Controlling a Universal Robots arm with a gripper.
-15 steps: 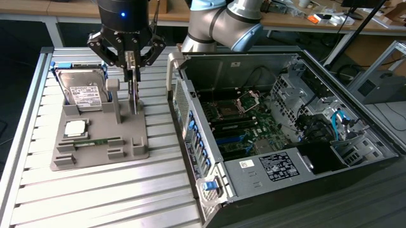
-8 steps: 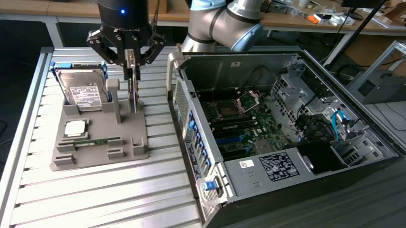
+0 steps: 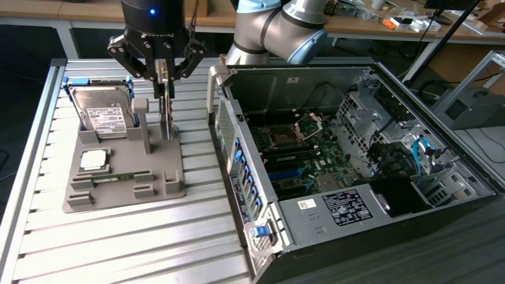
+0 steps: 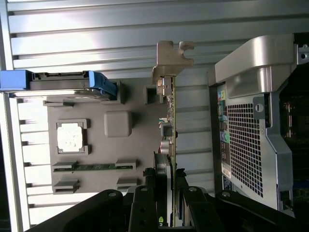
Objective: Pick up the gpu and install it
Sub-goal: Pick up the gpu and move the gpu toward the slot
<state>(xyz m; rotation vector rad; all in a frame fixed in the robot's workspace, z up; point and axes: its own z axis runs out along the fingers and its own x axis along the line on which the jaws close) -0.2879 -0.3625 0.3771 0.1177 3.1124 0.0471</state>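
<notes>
The gpu (image 3: pixel 167 118) is a thin card standing on edge over the right side of the grey holder (image 3: pixel 126 192). My gripper (image 3: pixel 163 83) reaches down from above and is shut on the card's upper edge. In the wrist view the gpu (image 4: pixel 172 125) shows edge-on, its silver bracket (image 4: pixel 171 60) at the far end, and my gripper (image 4: pixel 170 193) has one black finger on each face of it. I cannot tell whether the card's lower edge still rests in the holder (image 4: pixel 130 159).
The holder also carries a silver hard drive (image 3: pixel 106 112) in a blue frame, a processor chip (image 3: pixel 94 158) and a narrow memory stick (image 3: pixel 118 176). At the exterior view's right lies the open computer case (image 3: pixel 261 231), motherboard (image 3: pixel 296 160) exposed. The table is slatted metal.
</notes>
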